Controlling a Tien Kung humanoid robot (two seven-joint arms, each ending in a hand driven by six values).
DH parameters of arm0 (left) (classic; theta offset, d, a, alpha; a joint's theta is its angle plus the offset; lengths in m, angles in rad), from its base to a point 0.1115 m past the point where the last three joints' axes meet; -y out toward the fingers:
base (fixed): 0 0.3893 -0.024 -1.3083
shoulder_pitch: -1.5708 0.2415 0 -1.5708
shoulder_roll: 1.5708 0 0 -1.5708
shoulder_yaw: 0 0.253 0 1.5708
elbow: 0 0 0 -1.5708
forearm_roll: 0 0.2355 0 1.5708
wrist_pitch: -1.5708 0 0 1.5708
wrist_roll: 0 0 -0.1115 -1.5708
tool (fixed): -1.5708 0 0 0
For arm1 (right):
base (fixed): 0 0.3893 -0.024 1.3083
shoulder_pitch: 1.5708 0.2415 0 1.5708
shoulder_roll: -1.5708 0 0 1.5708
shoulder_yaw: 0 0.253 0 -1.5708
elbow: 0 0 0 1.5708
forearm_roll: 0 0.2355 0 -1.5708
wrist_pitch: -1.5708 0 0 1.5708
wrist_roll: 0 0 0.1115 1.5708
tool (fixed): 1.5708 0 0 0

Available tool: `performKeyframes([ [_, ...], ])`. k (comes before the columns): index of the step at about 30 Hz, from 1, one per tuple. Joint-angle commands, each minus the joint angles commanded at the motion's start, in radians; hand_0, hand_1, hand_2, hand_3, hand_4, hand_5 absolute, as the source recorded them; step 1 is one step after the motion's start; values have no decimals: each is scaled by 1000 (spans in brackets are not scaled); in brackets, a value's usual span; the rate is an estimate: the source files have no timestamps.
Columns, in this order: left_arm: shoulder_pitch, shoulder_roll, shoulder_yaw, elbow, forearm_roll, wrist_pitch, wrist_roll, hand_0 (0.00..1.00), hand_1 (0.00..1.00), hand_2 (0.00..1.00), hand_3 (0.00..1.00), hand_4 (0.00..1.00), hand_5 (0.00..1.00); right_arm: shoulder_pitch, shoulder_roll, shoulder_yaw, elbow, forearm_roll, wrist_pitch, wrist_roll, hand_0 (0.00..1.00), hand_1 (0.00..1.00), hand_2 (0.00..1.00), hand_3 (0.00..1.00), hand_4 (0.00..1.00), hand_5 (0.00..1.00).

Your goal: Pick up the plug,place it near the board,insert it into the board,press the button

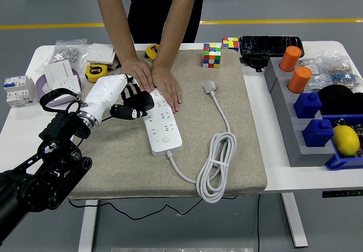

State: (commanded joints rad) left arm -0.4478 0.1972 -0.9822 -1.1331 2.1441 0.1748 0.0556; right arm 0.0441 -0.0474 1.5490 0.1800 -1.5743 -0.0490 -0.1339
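- The left hand [131, 101] hovers over the strip's [160, 121] left edge, at the mat's [249, 167] far-left part; its dark fingers [140, 100] are loosely curled and hold nothing.
- The plug [210, 85] lies well apart from that hand, toward the mat's far edge and right of the strip, so it lies to the right and slightly farther out from the fingers, with the strip between them.
- The plug's cord [226, 116] runs from it toward the mat's near edge and ends in a coil [215, 169] by the near-right corner (the plug body points away from the robot, roughly in line with the cord).
- The strip's long axis runs from far-left to near-right, with its button end nearer the robot.
- A person's two hands [153, 80] press flat on the strip's far end, just beside the robot's fingers.
- No right arm is in view, so the left hand is the only one placed to reach; I judge that it must cross over the strip to get to the plug, and the pick-up is not yet begun.
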Motion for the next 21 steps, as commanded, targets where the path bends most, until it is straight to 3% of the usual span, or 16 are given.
performKeyframes([
  [7, -44, 41, 83, 22, -16, -22, 9, 399, 358, 340, 414, 660, 89, 3, -3, 6, 0, -6, 1, -2, 771, 684, 706, 655, 985, 777],
  [21, -38, 43, 107, 27, -21, -36, 10, 403, 369, 346, 418, 659, 87, 8, -4, -4, 0, 4, 0, 1, 771, 685, 706, 655, 985, 778],
])
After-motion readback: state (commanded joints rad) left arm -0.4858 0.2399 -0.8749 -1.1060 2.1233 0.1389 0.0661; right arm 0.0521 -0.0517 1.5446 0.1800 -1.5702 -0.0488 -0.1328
